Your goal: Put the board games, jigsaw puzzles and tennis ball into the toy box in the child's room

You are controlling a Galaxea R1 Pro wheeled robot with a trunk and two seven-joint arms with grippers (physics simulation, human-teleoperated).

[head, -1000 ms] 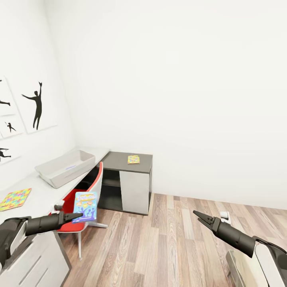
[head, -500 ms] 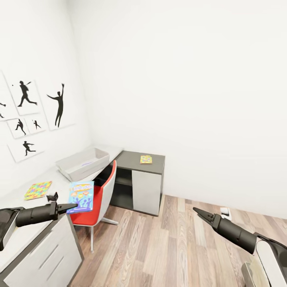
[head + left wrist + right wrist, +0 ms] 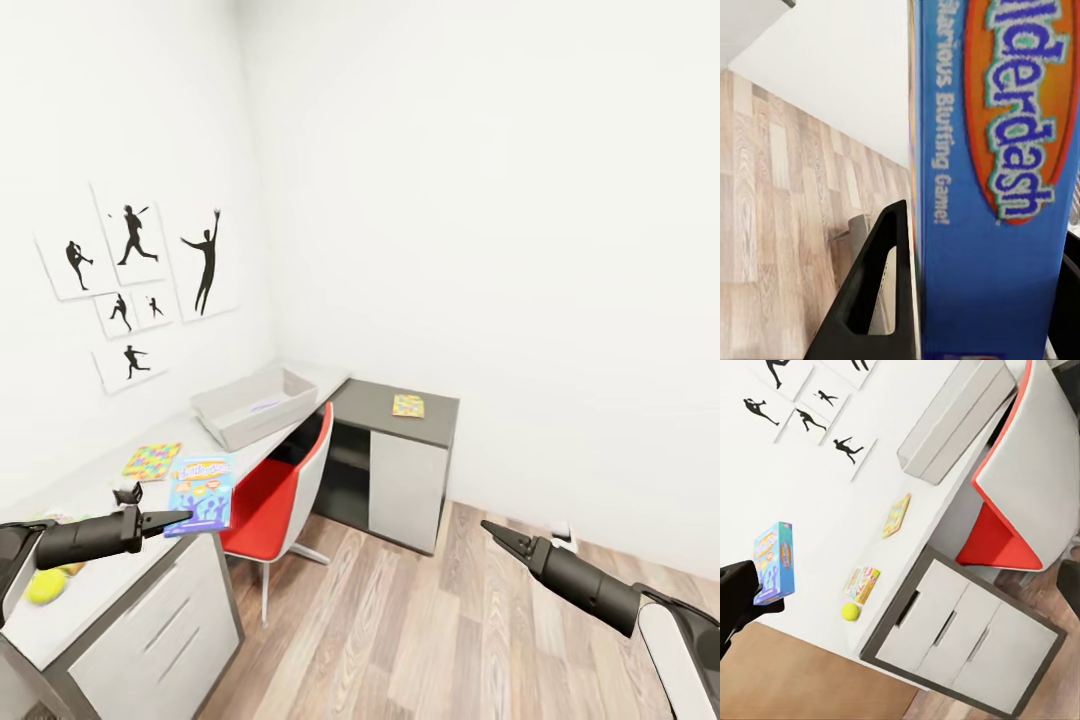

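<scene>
- Since a second ago my head camera has swung left, so the tennis ball (image 3: pixel 46 586) and more of the table (image 3: pixel 110 580) are in view; my left gripper (image 3: pixel 178 518) still pinches the light blue board game (image 3: pixel 203 492) by its edge, upright above the table's front.
- My right gripper (image 3: pixel 492 532) hangs over the wood floor (image 3: pixel 450 640), holding nothing, its fingers wide open (as far as I can tell).
- On the table, a jigsaw puzzle (image 3: pixel 152 461) lies flat between the ball and the toy box (image 3: pixel 255 407), which sits at the far end.
- Another small game box (image 3: pixel 862 583) lies beside the ball.
- A multicoloured square (image 3: pixel 408 405) rests on the dark side unit (image 3: pixel 395 460), past the red chair (image 3: pixel 280 485).
</scene>
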